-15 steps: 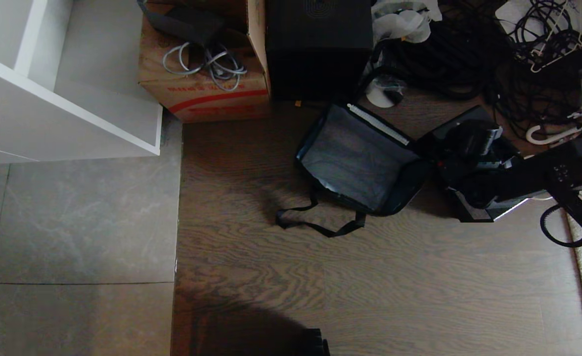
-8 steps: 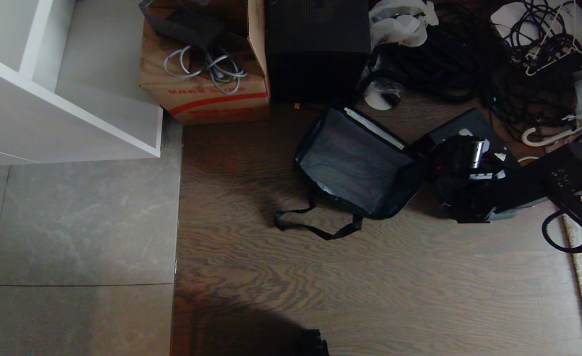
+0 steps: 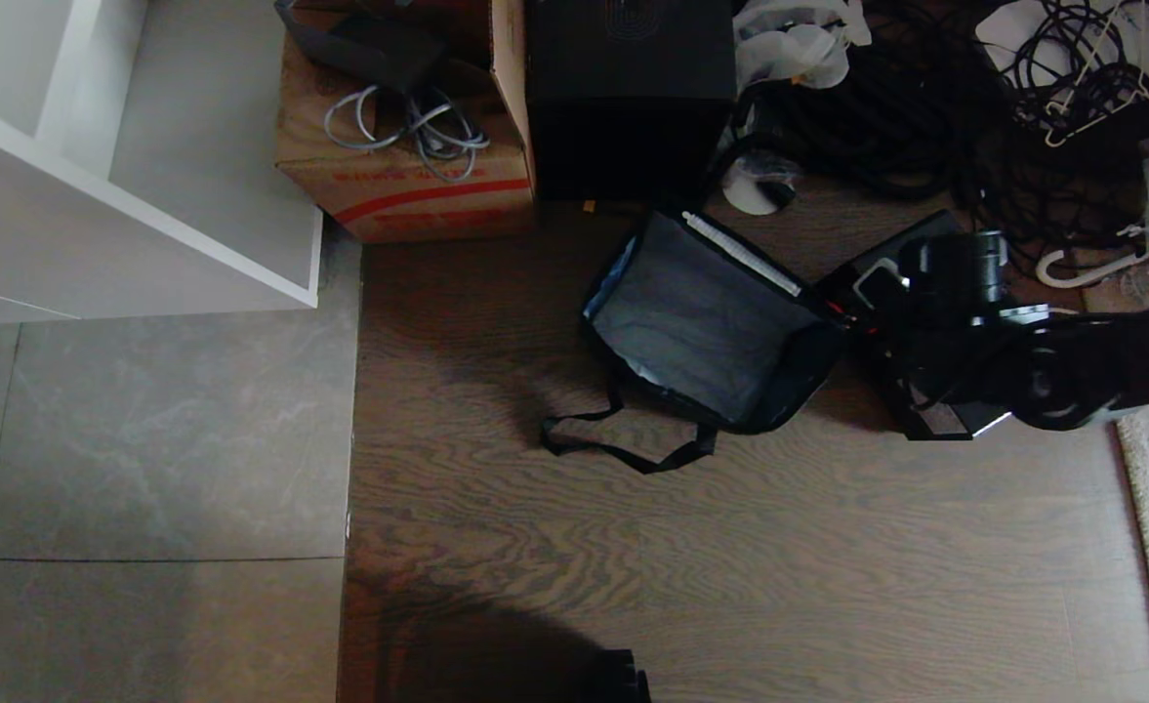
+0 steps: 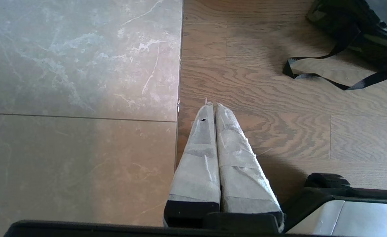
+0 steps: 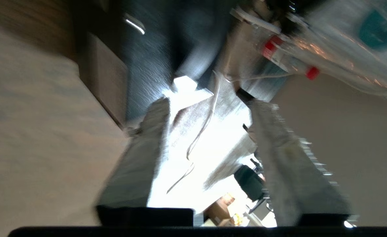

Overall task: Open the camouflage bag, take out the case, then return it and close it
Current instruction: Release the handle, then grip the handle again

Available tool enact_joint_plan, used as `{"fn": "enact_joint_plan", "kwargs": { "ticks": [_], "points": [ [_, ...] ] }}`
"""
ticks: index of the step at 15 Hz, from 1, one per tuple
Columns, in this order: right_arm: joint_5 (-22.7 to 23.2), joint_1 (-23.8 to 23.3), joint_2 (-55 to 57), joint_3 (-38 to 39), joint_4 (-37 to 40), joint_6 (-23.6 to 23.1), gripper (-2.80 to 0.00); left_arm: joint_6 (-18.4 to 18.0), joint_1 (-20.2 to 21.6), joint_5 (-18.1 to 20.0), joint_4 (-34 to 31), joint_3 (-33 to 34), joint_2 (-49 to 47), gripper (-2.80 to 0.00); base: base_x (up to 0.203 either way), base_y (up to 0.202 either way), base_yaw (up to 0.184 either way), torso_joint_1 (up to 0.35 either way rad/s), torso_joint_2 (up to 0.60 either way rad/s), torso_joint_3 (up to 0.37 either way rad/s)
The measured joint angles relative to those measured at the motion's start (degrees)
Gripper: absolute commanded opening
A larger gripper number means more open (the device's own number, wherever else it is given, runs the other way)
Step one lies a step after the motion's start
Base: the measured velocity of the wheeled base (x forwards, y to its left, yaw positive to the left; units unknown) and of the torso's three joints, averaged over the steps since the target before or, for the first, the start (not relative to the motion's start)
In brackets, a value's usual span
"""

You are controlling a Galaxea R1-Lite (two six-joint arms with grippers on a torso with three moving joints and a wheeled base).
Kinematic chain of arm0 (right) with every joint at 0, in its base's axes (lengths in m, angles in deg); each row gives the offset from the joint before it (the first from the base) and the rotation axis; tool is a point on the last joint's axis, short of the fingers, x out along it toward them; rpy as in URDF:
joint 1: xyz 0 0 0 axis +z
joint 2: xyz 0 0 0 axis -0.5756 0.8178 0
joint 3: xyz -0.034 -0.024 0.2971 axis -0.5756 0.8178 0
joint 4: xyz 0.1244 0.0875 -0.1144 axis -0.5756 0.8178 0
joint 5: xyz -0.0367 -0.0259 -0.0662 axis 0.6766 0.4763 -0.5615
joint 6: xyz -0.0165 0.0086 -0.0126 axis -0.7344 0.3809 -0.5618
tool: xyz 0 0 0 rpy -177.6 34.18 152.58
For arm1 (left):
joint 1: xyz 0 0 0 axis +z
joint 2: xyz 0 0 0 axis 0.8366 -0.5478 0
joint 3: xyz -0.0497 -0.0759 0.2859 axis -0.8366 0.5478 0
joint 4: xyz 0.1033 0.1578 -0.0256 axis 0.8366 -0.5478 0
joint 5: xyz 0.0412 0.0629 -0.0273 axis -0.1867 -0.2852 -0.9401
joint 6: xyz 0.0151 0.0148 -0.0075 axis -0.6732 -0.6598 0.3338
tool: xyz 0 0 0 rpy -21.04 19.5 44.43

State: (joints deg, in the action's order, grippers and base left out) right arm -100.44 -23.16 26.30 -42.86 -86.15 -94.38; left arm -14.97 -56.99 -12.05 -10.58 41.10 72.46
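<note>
The camouflage bag lies open on the wooden floor at centre frame in the head view, its dark interior bare and its black strap trailing toward lower left. Just right of it sits the case, with the right gripper above its top; in the right wrist view the jaws stand parted with nothing between the fingers, though contact with the case cannot be told. The left gripper hangs over the floor with jaws pressed together, empty.
</note>
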Motion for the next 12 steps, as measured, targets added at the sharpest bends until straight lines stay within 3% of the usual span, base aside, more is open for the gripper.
{"fn": "enact_joint_plan", "kwargs": {
  "ticks": [5, 8, 10, 12],
  "points": [
    [1.4, 0.2, -25.8, 17.6, 6.5, 1.1, -2.80, 0.0, 0.0, 0.0, 0.0, 0.0, 0.0, -2.80, 0.000, 0.000, 0.000, 0.000, 0.00, 0.000],
    [4.0, -1.9, -44.8, 30.6, 12.6, 5.8, -2.80, 0.0, 0.0, 0.0, 0.0, 0.0, 0.0, -2.80, 0.000, 0.000, 0.000, 0.000, 0.00, 0.000],
    [12.4, -3.9, -57.0, 38.8, 19.7, 17.0, -2.80, 0.0, 0.1, 0.0, 0.0, 0.0, 0.0, -2.80, 0.000, 0.000, 0.000, 0.000, 0.00, 0.000],
    [24.5, -7.1, -67.5, 46.2, 25.6, 30.7, -2.80, 0.0, 0.0, 0.0, 0.0, 0.0, 0.0, -2.80, 0.000, 0.000, 0.000, 0.000, 0.00, 0.000]
  ]
}}
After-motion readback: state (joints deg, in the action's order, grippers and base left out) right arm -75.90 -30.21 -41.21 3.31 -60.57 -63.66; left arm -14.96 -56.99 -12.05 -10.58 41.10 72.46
